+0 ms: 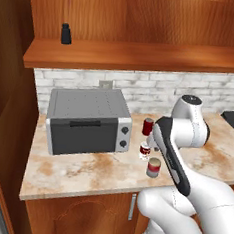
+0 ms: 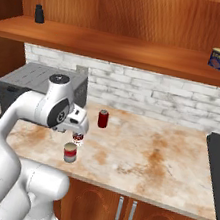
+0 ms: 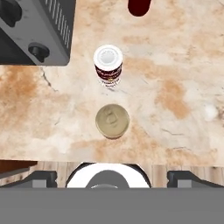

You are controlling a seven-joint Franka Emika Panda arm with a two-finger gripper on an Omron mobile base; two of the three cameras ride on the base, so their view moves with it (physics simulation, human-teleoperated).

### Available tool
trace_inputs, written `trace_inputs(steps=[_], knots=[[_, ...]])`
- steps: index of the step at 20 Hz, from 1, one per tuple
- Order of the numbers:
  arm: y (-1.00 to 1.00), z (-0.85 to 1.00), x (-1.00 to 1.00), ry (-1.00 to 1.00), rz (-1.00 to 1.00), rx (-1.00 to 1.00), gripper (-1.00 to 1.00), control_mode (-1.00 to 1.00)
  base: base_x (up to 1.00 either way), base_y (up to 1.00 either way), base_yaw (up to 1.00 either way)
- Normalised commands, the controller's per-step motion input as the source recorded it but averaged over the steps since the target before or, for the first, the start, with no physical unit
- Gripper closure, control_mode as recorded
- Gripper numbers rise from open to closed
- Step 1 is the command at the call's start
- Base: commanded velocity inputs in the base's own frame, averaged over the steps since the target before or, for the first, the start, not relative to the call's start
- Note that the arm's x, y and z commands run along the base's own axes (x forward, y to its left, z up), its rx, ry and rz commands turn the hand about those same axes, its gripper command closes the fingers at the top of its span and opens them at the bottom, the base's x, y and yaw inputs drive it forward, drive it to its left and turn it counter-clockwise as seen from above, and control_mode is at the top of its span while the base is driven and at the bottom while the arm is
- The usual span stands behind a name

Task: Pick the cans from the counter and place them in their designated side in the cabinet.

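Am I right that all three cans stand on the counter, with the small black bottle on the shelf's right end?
Not quite: the small black bottle stands at the shelf's left end, as the right base view shows. All three cans do stand on the counter.

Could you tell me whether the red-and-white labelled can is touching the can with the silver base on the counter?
Apart. The hand view, looking down, shows bare counter between the red-and-white labelled can and the can with the silver base.

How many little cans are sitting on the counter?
3, in a row right of the oven: dark red can farthest back, labelled can in the middle, silver-based can nearest the edge.
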Motion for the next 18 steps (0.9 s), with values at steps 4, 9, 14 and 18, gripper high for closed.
trace_inputs(steps=[4,9,14,18], knots=[[0.0,-0.21,0.1,0.0,0.0,0.0,-1.0,-1.0,0.0,0.0,0.0],[0.0,-0.23,0.11,0.01,0.0,0.0,-1.0,-1.0,0.0,0.0,0.0],[0.0,-0.24,0.1,0.01,0.0,0.0,-1.0,-1.0,0.0,0.0,0.0],[0.0,-0.23,0.11,0.0,0.0,0.0,-1.0,-1.0,0.0,0.0,0.0]])
